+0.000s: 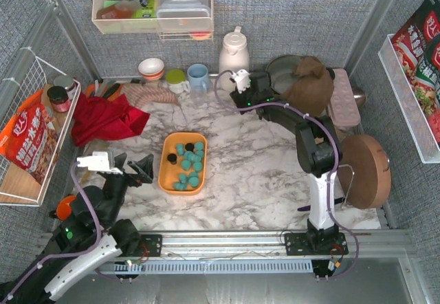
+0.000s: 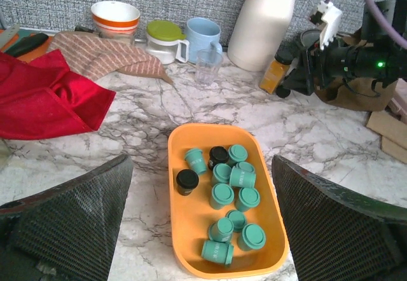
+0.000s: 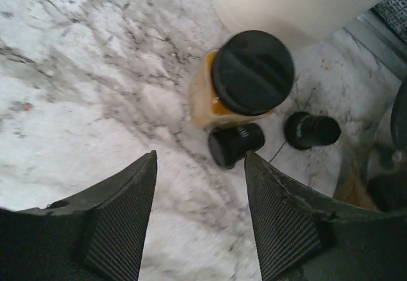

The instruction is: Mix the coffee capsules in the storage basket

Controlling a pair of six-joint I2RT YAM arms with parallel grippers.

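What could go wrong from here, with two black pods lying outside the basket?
1. The right gripper is open above two black capsules lying on their sides beside the amber bottle; grabbing the nearer one may tip the bottle or roll the pod away.
2. The storage basket has low walls; stirring with the open left gripper could flick teal capsules out or shove the basket.

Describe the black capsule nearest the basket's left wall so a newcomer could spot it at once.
Look for the orange-yellow storage basket in the middle of the marble table. Near its left wall sits a black capsule. Its neighbours are teal capsules, and the only other black capsule in the basket sits farther back, tucked among them.
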